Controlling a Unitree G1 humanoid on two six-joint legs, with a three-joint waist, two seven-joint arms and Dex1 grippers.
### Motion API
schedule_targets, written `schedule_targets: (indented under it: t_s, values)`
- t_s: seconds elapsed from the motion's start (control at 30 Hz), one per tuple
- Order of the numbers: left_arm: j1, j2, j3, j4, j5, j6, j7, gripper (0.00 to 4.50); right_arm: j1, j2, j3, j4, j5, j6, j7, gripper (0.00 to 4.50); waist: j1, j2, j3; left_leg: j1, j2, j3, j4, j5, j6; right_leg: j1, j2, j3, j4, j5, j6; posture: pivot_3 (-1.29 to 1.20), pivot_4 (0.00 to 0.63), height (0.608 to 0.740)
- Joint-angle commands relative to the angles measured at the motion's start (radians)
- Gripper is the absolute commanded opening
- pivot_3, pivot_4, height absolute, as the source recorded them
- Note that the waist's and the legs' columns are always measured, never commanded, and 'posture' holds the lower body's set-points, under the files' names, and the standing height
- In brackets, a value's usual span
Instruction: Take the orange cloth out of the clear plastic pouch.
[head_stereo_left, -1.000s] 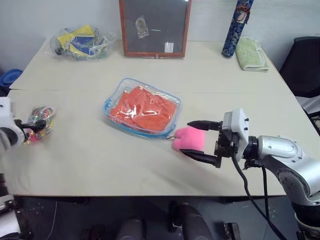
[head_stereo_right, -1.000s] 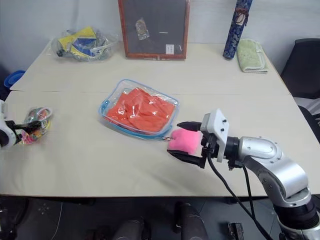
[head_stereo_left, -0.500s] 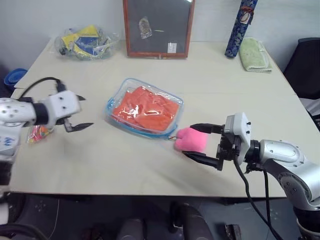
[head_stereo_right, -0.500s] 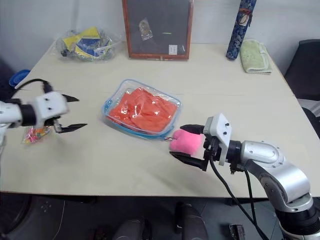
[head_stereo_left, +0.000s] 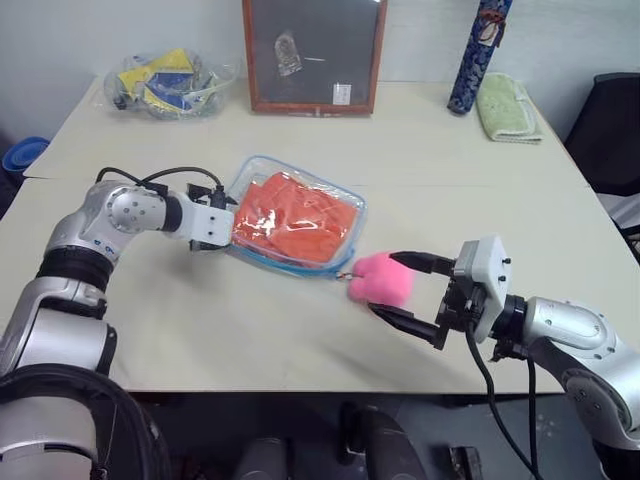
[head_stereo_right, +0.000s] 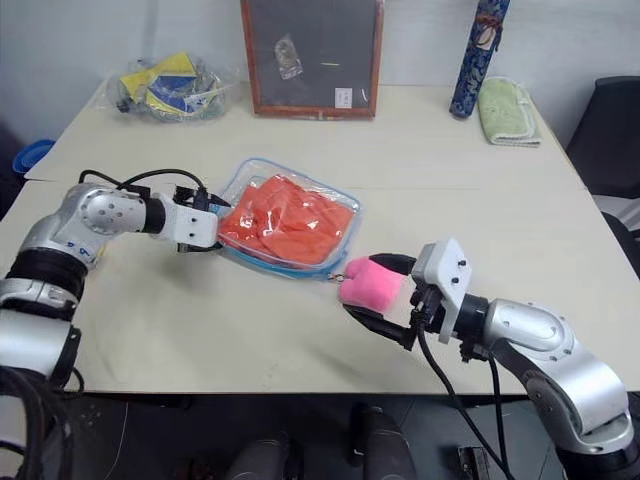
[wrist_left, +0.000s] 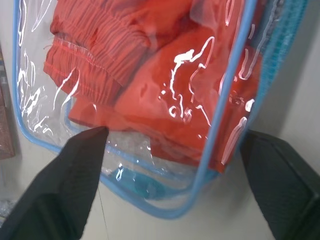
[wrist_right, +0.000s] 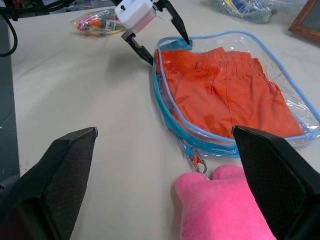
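The clear plastic pouch (head_stereo_left: 262, 256) with blue edging lies flat in the middle of the table. The orange cloth (head_stereo_left: 300, 210) is folded inside it. A pink fluffy ball (head_stereo_left: 380, 280) hangs from the pouch's near right corner by a small clasp. My left gripper (head_stereo_left: 228, 222) is at the pouch's left end. In the left wrist view this gripper (wrist_left: 172, 135) is open, with one finger on each side of that end. My right gripper (head_stereo_left: 384, 284) is open and level, its fingers above and below the pink ball without pressing it.
At the back of the table are a clear bag of yellow and blue items (head_stereo_left: 165, 85), a framed dark board (head_stereo_left: 312, 55), a blue patterned tube (head_stereo_left: 475, 55) and a pale green towel (head_stereo_left: 508, 108). A packet of colourful bands (wrist_right: 97, 24) lies at the left. A black chair (head_stereo_left: 610, 130) stands to the right.
My left arm has swung in from the table's left edge, past the packet of bands, to the pouch's left end. The right gripper has stayed around the pink ball.
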Motion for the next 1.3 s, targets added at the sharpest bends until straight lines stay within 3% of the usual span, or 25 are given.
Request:
schedule_targets:
  t_s: [0.03, 0.2, 0.3, 0.37, 0.5, 0.6, 0.7, 0.9, 1.03, 1.17, 1.3]
  values:
    - [-0.029, -0.003, -0.003, 0.035, 0.016, -0.033, 0.028, 2.96, 0.021, -0.001, -0.039, -0.058, 0.012, -0.007, -0.02, 4.5, 0.0, 0.0, 0.0, 0.0, 0.0, 0.0, 0.0, 0.0, 0.0, 0.0, 0.0, 0.0, 0.0, 0.0, 0.0, 0.0, 0.15, 0.74]
    - [0.013, -0.001, 0.016, 0.005, -0.032, -0.01, -0.063, 1.36, 0.039, -0.01, -0.046, -0.077, 0.015, -0.004, -0.024, 4.5, 0.0, 0.0, 0.0, 0.0, 0.0, 0.0, 0.0, 0.0, 0.0, 0.0, 0.0, 0.0, 0.0, 0.0, 0.0, 0.0, 0.15, 0.74]
    - [0.151, 0.014, 0.064, -0.212, -0.167, 0.158, -0.229, 0.48, 0.043, -0.016, -0.051, -0.087, 0.02, 0.001, -0.022, 4.5, -0.005, 0.0, 0.0, 0.001, 0.0, 0.0, 0.0, 0.0, 0.0, 0.0, 0.0, 0.0, 0.0, 0.0, 0.0, 0.0, 0.15, 0.74]
    - [0.287, 0.037, 0.103, -0.474, -0.249, 0.38, -0.311, 0.48, 0.044, -0.021, -0.054, -0.091, 0.025, 0.006, -0.02, 4.5, -0.011, 0.0, 0.0, 0.002, 0.002, -0.002, 0.0, 0.0, 0.001, 0.0, 0.0, 0.003, 0.001, 0.0, 0.0, 0.0, 0.15, 0.74]
    - [0.562, 0.049, 0.175, -1.086, -0.273, 1.024, -0.336, 0.48, 0.049, -0.047, -0.056, -0.103, 0.032, 0.025, -0.01, 4.5, -0.017, 0.0, 0.0, 0.003, 0.002, -0.005, 0.0, -0.001, 0.001, 0.001, 0.001, 0.006, 0.0, 0.0, 0.0, 0.0, 0.15, 0.74]
    - [0.633, 0.025, 0.168, -1.354, -0.267, 1.397, -0.321, 0.48, 0.056, -0.065, -0.06, -0.112, 0.026, 0.04, -0.015, 4.5, -0.012, 0.0, 0.0, 0.002, 0.002, -0.005, 0.0, -0.001, 0.002, 0.004, 0.001, 0.007, 0.0, 0.0, 0.001, 0.0, 0.15, 0.74]
    - [0.66, 0.015, 0.116, -1.51, -0.214, 1.621, -0.267, 0.48, 0.071, -0.084, -0.073, -0.122, 0.016, 0.066, -0.038, 4.5, -0.003, 0.0, 0.0, 0.002, 0.001, -0.004, 0.0, -0.001, 0.002, 0.004, 0.001, 0.01, -0.001, 0.0, 0.001, 0.0, 0.15, 0.74]
    - [0.647, -0.04, 0.069, -1.555, -0.198, 1.782, -0.134, 0.48, 0.118, -0.084, -0.116, -0.144, 0.023, 0.126, -0.11, 4.5, 0.003, -0.001, -0.001, 0.002, 0.001, -0.003, 0.0, -0.001, 0.002, 0.004, 0.001, 0.012, -0.001, -0.001, 0.001, 0.0, 0.15, 0.74]
    - [0.642, -0.058, 0.074, -1.51, -0.204, 1.71, -0.067, 0.48, 0.181, -0.044, -0.175, -0.142, 0.015, 0.175, -0.21, 4.5, 0.005, 0.0, -0.001, 0.003, 0.001, -0.003, 0.0, -0.001, 0.002, 0.004, 0.0, 0.012, -0.001, -0.001, 0.001, 0.0, 0.15, 0.74]
    - [0.641, -0.067, 0.106, -1.483, -0.243, 1.656, -0.052, 0.48, 0.215, 0.072, -0.245, -0.105, 0.032, 0.228, -0.361, 4.5, 0.003, -0.001, -0.001, 0.003, 0.001, -0.003, 0.0, -0.001, 0.002, 0.004, 0.0, 0.012, 0.0, -0.001, 0.001, 0.0, 0.15, 0.74]
    - [0.654, -0.046, 0.151, -1.516, -0.308, 1.664, -0.081, 1.37, 0.211, 0.199, -0.27, -0.08, 0.067, 0.275, -0.48, 4.5, 0.0, 0.0, -0.001, 0.003, 0.001, -0.003, 0.0, -0.001, 0.001, 0.003, 0.0, 0.013, 0.0, -0.001, 0.0, 0.0, 0.15, 0.74]
